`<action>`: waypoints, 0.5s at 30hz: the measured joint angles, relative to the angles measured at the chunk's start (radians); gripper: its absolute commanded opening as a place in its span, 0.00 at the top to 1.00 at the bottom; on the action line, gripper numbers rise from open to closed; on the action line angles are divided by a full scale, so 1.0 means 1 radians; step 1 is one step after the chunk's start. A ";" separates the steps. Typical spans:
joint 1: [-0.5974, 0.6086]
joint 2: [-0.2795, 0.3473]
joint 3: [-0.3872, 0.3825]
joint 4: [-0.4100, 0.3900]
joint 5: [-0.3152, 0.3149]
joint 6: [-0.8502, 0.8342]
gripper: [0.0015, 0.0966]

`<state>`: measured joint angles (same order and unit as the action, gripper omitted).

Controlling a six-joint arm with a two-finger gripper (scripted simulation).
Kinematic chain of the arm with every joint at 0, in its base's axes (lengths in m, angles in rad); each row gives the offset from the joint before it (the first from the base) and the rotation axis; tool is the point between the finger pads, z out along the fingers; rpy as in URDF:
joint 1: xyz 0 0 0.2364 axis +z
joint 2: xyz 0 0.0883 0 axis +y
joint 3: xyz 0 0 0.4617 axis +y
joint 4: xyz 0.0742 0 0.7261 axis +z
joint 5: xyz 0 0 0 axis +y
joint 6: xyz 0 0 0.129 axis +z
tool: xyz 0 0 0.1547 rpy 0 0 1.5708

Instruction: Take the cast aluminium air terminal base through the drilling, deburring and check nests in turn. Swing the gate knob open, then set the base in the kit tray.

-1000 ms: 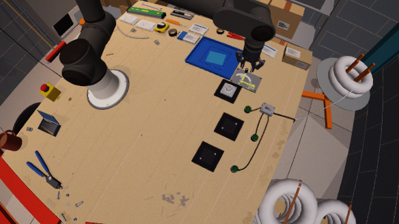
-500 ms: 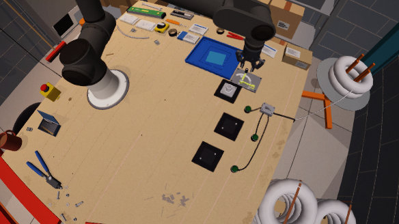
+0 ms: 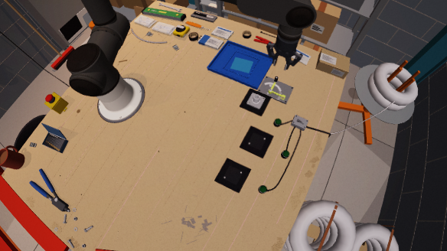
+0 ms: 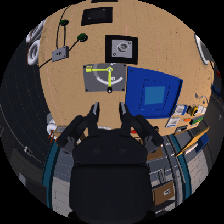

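Note:
The far edge of the blue kit tray point(image 3: 242, 63) point(image 4: 151, 94) is partly hidden behind my gripper's arm in the side camera. The grey cast aluminium base point(image 3: 255, 101) point(image 4: 122, 47) sits in the black nest point(image 3: 255, 102) nearest the tray. Two more black nests point(image 3: 256, 141) point(image 3: 232, 175) lie empty further along the row. The grey gate plate point(image 3: 276, 88) point(image 4: 105, 78) holds a yellow-green lever, and its black knob point(image 3: 275, 79) point(image 4: 109, 89) stands at the plate's edge nearest my gripper. My gripper point(image 3: 286, 63) point(image 4: 109, 109) hovers just above and behind the knob, open and empty.
A cardboard box point(image 3: 332, 63) sits at the table's far right corner. A grey junction box point(image 3: 299, 122) with cables to three green buttons point(image 3: 277, 122) lies right of the nests. Tools and cards line the far edge. White wire coils point(image 3: 391, 88) stand off the table.

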<state>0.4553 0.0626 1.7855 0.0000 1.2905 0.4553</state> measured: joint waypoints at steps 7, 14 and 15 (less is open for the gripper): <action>0.000 -0.003 -0.001 0.000 0.007 0.000 0.51; 0.000 -0.002 -0.001 0.000 0.007 0.000 0.51; 0.000 -0.002 -0.001 0.000 0.007 0.000 0.51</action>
<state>0.4553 0.0601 1.7847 0.0000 1.2974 0.4553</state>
